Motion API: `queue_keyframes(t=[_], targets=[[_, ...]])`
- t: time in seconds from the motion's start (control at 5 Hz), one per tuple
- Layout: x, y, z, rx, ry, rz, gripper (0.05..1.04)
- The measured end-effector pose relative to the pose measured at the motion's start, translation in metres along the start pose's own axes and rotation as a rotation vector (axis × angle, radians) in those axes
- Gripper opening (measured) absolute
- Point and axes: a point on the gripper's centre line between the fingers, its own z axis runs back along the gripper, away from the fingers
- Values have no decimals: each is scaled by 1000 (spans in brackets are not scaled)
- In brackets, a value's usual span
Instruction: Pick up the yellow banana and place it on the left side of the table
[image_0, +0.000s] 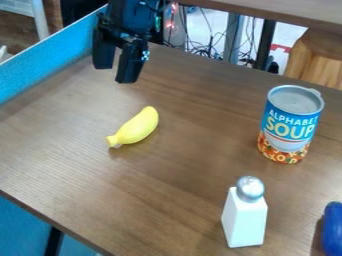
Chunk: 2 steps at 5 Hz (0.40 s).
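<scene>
The black gripper (116, 72) hangs at the upper left over the back of the brown table (67, 145), open, with a gap between its two fingers and nothing held there. Nearest to it is a yellow toy banana (138, 127), lying left of the table's middle, in front of the gripper and apart from it. A blue soup can (290, 122) stands upright at the right. Toward the front stands a white shaker with a silver top (245, 217). Part of a dark blue object (332, 230) lies at the lower right edge.
A blue panel (47, 60) runs along the table's left back side. Behind the table are cables (207, 46), dark posts and a wooden piece (317, 57). The table's front left edge slants down from the left side of the view.
</scene>
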Motion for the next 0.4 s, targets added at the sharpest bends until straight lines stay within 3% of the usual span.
queue_keyframes(t=[0.2,0.4], targets=[[2,-1,-14,-19,40,-4,1001],[6,-14,-32,-81,-2,-27,1001]])
